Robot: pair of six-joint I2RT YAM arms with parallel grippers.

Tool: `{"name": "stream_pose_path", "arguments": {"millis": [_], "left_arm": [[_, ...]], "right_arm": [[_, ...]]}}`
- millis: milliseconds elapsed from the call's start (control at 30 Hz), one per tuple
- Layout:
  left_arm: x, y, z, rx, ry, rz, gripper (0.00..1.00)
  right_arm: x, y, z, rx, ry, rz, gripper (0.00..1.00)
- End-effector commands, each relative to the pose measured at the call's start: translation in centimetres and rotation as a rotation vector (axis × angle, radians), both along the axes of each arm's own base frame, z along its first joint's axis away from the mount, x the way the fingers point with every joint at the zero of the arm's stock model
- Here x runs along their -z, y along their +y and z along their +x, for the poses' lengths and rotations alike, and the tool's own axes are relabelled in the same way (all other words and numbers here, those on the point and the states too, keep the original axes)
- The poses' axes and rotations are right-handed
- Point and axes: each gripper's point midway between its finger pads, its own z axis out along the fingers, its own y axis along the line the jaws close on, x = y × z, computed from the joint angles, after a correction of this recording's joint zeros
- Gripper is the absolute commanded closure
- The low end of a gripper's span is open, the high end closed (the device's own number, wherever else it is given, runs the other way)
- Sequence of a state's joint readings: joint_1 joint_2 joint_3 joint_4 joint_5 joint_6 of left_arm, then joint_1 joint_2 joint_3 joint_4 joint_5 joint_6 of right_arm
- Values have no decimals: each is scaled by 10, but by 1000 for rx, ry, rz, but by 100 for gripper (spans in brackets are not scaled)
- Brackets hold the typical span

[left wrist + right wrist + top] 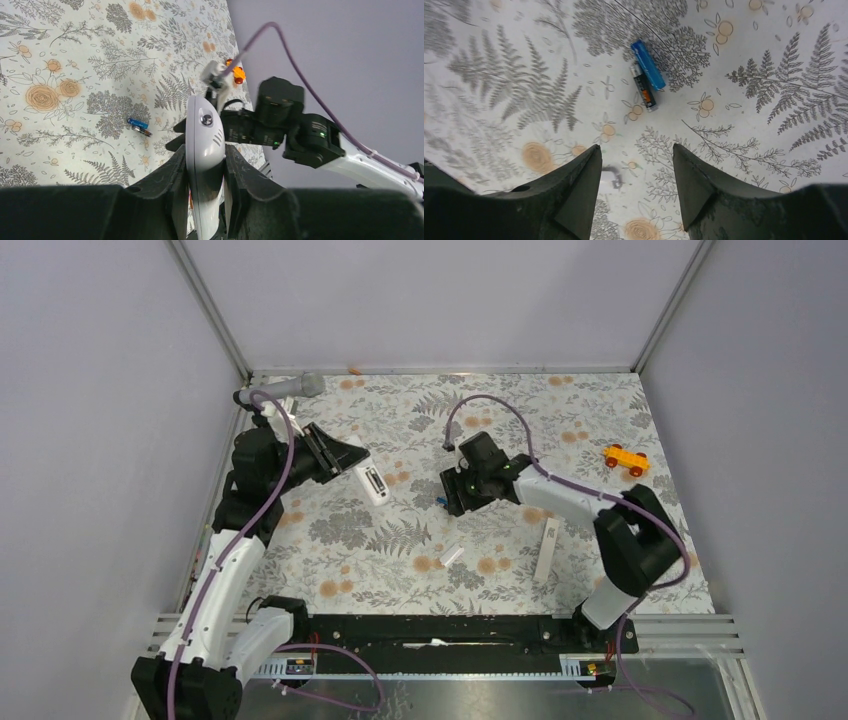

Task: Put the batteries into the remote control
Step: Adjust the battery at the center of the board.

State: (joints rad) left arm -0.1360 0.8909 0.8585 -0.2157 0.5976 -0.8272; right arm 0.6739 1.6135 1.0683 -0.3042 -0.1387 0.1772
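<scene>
Right wrist: blue battery (648, 64) touching orange-black battery (644, 93).

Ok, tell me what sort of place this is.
Probably a robot test cell: plain grey walls on metal framing enclose a floral-covered table, with the left arm and right arm bolted at its near edge.

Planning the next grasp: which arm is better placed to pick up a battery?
Right. The right gripper, open, hangs above the table near the batteries; the left gripper is shut on the remote control.
</scene>
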Motion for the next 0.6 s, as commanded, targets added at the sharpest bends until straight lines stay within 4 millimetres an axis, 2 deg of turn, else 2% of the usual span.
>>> {"name": "stream_pose_path", "arguments": {"millis": [0, 133, 300, 467, 567], "left_arm": [[-11, -4, 0, 45, -79, -22, 100], [-14, -9, -3, 89, -103, -34, 100], [-15, -9, -5, 103, -121, -27, 100], [-11, -8, -3, 95, -116, -28, 100], [-11, -8, -2, 96, -117, -31, 100]], "right_arm": [[20, 7, 11, -40, 5, -79, 39], [34, 20, 17, -60, 40, -86, 45], [42, 32, 14, -80, 92, -61, 46], [56, 30, 7, -77, 148, -98, 46], [65, 23, 10, -37, 145, -163, 49]]}}
